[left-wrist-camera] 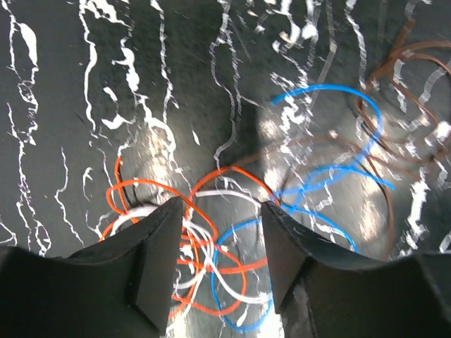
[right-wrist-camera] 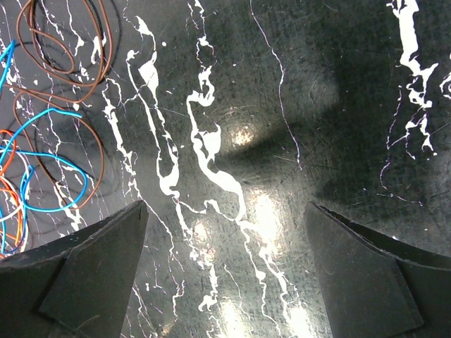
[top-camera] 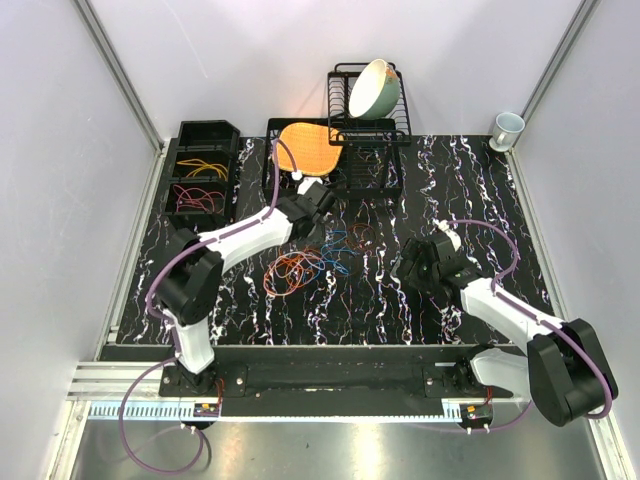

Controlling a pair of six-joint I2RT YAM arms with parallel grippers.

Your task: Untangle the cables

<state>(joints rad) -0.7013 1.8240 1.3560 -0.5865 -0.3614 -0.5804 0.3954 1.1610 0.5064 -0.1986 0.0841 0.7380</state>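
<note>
A loose tangle of cables lies mid-table: orange and red loops [top-camera: 297,268], blue wire [top-camera: 338,246] and brown coils [top-camera: 360,236]. My left gripper [top-camera: 318,222] hangs low over the tangle's far side. In the left wrist view its fingers [left-wrist-camera: 158,246] stand apart, with orange [left-wrist-camera: 232,264], white [left-wrist-camera: 211,271] and blue [left-wrist-camera: 232,236] strands lying on the table in the gap of my left gripper [left-wrist-camera: 220,211], none pinched. My right gripper [top-camera: 410,264] hovers to the right of the pile. It is open [right-wrist-camera: 225,211] over bare tabletop, with blue [right-wrist-camera: 49,158] and brown [right-wrist-camera: 67,42] cables off to its left.
A black three-compartment bin [top-camera: 233,160] at the back left holds yellow cables [top-camera: 200,166] and red cables [top-camera: 195,196]. Behind the pile lie an orange round board [top-camera: 308,147] and a black dish rack [top-camera: 385,150] with a pale bowl [top-camera: 372,88]. A mug [top-camera: 507,127] stands at the back right.
</note>
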